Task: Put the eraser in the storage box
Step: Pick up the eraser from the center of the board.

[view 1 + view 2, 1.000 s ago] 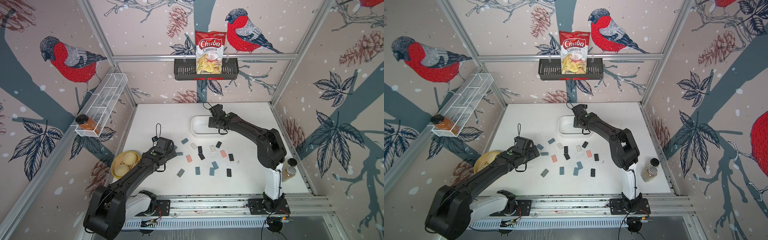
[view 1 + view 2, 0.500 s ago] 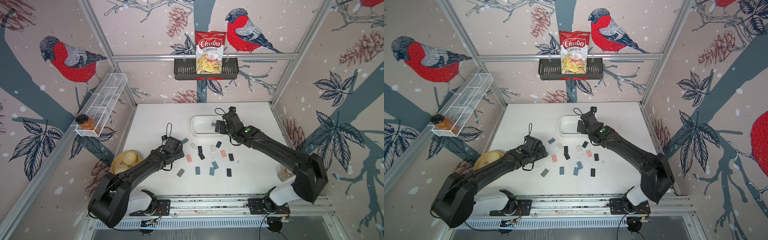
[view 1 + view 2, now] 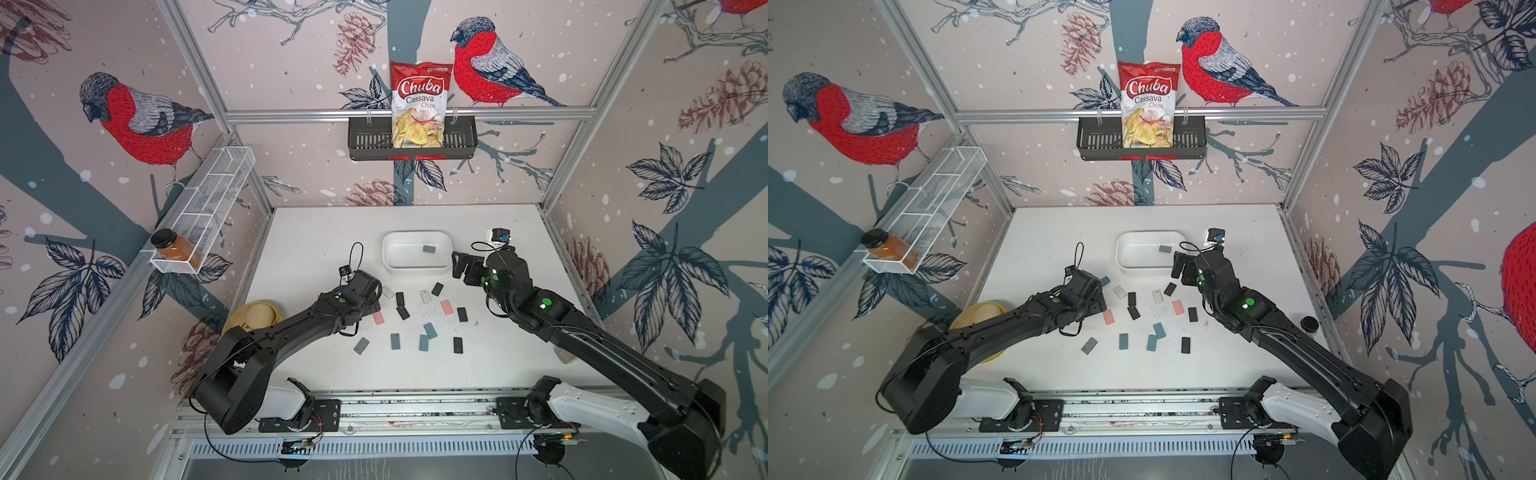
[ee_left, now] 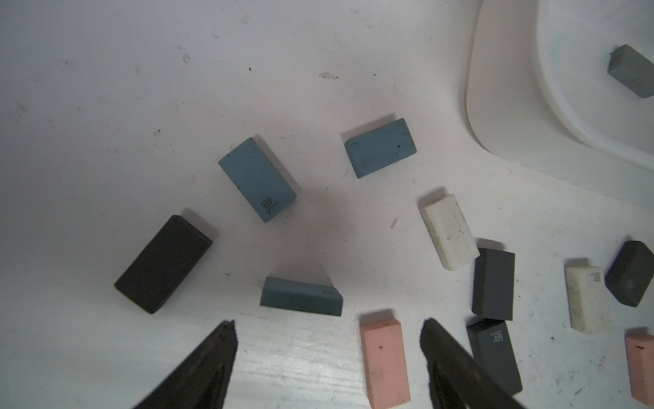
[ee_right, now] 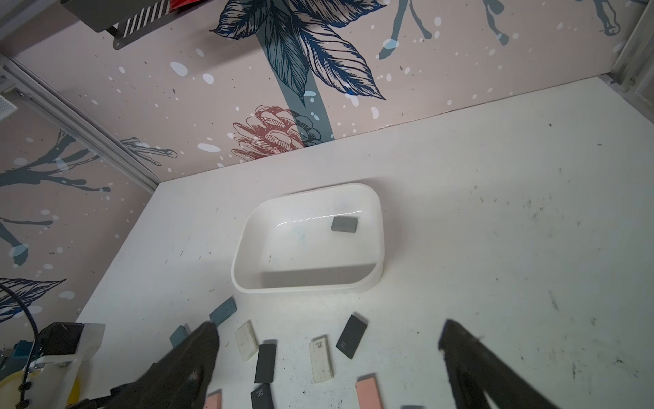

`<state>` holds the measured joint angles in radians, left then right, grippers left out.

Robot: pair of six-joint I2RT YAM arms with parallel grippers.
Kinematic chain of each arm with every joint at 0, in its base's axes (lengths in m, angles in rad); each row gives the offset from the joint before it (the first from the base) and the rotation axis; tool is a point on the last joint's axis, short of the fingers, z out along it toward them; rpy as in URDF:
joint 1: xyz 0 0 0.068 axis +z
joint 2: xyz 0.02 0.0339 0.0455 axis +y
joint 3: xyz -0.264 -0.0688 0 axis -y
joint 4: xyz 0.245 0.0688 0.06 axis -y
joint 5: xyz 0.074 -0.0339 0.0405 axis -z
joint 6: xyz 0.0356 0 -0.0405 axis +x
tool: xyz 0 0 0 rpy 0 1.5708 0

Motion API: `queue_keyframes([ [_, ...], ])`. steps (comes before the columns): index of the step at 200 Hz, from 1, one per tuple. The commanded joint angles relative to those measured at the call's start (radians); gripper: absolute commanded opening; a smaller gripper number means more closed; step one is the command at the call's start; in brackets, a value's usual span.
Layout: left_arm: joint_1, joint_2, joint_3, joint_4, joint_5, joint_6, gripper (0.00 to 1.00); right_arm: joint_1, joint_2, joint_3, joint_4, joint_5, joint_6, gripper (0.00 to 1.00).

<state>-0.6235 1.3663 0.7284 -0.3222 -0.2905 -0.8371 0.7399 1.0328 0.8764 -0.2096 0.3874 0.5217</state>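
Grey eraser [image 3: 429, 249] is in the box, folks! It lies flat on the floor of the white box [image 3: 415, 271], in the half nearer my right arm. Both top views show its long side running along the box's long wall. It's a matte, square-edged little block. The box is smooth, glossy plastic, shallow, with rounded corners and solid walls. Light glints off its floor in my right wrist view [image 5: 304, 285].

My right pincer [image 5: 329, 327] hangs just beside the box's near corner, its dark tapered fingers [image 5: 198, 350] spread wide, with nothing between them.

My left pincer [image 4: 328, 325] is also spread apart and empty, above the loose blocks on the scuffed, speckled table [image 3: 332, 232]. Just past its tips a blue eraser [image 4: 300, 296] stands on its long edge, lying crosswise to the fingers. A pink eraser [image 4: 385, 361] shows through the gap, flat on the table and close to one finger. I can't tell whether it touches. Black, white and more blue blocks lie scattered around, pointing every which way, all off to the near side of the box.
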Motion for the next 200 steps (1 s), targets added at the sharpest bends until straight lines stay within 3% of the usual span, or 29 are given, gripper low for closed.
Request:
queue_keyframes([
  [1,-0.004,-0.005,-0.012,0.012,-0.029,0.037,0.82,0.004,-0.026,-0.026,0.028,-0.009,-0.007,1.0],
  [48,-0.004,0.022,-0.034,0.061,0.006,0.076,0.82,0.007,-0.057,-0.063,0.023,-0.001,0.012,1.0],
  [124,-0.002,0.133,-0.004,0.037,-0.05,0.053,0.81,0.016,-0.089,-0.086,0.016,-0.002,0.032,1.0],
  [200,-0.002,0.178,0.023,0.025,-0.077,0.056,0.7,0.024,-0.104,-0.106,0.016,0.002,0.048,1.0],
])
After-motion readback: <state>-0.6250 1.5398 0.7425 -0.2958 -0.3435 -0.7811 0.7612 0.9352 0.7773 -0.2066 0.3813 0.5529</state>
